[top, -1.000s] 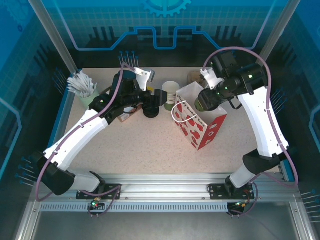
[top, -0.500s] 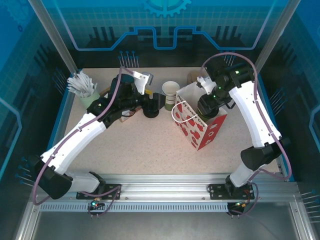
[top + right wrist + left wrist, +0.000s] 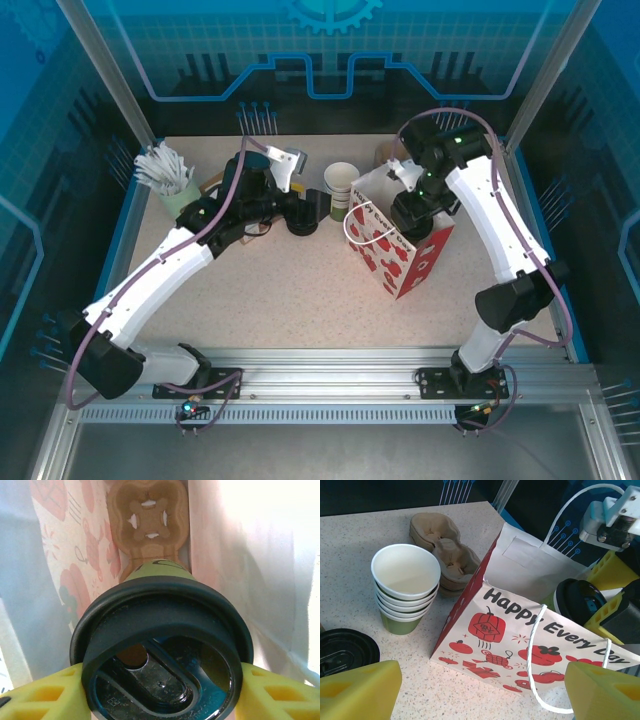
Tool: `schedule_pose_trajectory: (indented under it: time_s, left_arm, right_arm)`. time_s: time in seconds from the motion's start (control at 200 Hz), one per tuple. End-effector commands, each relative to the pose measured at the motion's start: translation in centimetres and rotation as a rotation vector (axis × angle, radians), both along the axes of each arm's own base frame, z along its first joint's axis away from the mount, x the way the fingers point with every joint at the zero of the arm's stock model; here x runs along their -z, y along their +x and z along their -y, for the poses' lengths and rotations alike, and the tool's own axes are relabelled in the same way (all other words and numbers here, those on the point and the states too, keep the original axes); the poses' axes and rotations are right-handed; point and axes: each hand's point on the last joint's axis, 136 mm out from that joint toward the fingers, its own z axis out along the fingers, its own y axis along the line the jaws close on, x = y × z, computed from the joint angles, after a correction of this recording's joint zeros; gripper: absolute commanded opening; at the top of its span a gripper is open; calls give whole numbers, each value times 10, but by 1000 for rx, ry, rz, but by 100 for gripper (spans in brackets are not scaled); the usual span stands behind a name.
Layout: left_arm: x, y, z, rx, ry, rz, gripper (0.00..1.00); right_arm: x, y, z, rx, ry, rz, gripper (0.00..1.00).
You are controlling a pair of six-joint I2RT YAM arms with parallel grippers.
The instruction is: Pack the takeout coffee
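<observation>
Fingers [image 3: 42,697] of the right gripper [image 3: 160,696] clasp the takeout coffee [image 3: 160,630] inside the paper bag [image 3: 470,647], cardboard carrier [image 3: 149,515] beyond their tips; the left gripper [image 3: 480,690] stands wide, empty.

The paper bag's [image 3: 492,630] wall hides the takeout coffee [image 3: 577,601] below its lid.

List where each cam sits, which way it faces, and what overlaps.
Top external: fixed above and behind the bases, looking down on the table; left arm and right arm both show.
Left wrist: on the left arm, facing across the table at the bag and cup stack; left claw open, yellow fingers in the bottom corners.
Right wrist: pointing down into the bag; right claw grips the takeout coffee above a cardboard carrier.
Shared: both wrist views catch the bag and the coffee's black lid.
</observation>
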Motion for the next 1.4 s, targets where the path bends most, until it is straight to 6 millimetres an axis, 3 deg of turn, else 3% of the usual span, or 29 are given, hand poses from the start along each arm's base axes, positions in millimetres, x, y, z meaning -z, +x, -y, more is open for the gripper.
schedule_pose_trajectory:
  time_s: [0.0,1.081,1.396]
  left_arm:
    - [-8,-7,0,11,-25,19,86]
    - [2,-13,-3,16,-9,1,86]
    - [7,-11,4,46,3,-24,87]
  right_arm:
    - [9,-6,6,-5,-25,-53,40]
    - [61,5,8,-24,-47,-131,39]
    - [64,2,10,-52,-40,-114,39]
